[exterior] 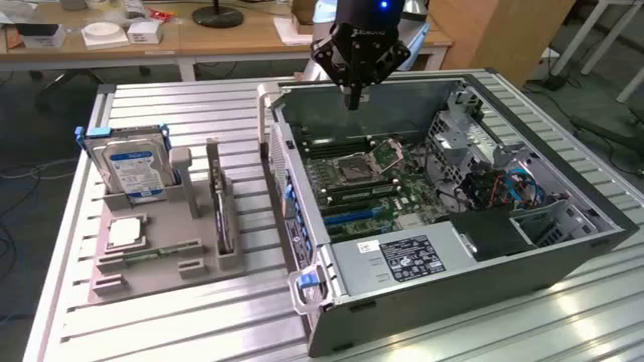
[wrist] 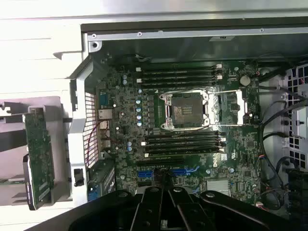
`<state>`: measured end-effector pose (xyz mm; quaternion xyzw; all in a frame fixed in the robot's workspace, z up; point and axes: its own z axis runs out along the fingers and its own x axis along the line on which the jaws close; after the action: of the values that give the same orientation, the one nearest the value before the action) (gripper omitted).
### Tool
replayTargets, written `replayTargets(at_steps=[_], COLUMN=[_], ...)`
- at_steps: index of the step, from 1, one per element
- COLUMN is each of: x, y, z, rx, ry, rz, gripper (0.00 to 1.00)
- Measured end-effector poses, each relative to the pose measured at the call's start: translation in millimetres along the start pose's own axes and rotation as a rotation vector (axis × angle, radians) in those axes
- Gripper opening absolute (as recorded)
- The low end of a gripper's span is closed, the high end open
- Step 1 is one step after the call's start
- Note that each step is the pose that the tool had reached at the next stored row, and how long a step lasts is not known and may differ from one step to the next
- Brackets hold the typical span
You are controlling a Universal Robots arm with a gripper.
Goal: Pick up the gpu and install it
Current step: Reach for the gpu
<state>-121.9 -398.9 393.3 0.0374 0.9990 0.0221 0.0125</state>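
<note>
The gpu stands on edge in a slot of the grey holder, to the exterior view's left of the open computer case. In the wrist view the gpu shows its circuit-board side beside the case wall. My gripper hangs above the far end of the case, over the motherboard, well away from the gpu. Its black fingers are pressed together, shut, with nothing between them. In the wrist view the gripper points down at the motherboard.
A silver hard drive with a blue label, a processor chip and a memory stick also sit in the holder. The processor socket stands open. Cables and a drive cage fill the case's right side. A desk stands behind.
</note>
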Motion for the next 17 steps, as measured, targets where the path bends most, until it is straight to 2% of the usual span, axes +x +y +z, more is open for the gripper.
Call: replayTargets(at_steps=[11,17], x=[0.1,8.3], y=[0.0,-0.6], z=[0.0,-0.2], rx=[-0.0001,-0.0001], ry=[-0.0001,0.0000], rz=[0.000,0.000], gripper=[0.10,0.10])
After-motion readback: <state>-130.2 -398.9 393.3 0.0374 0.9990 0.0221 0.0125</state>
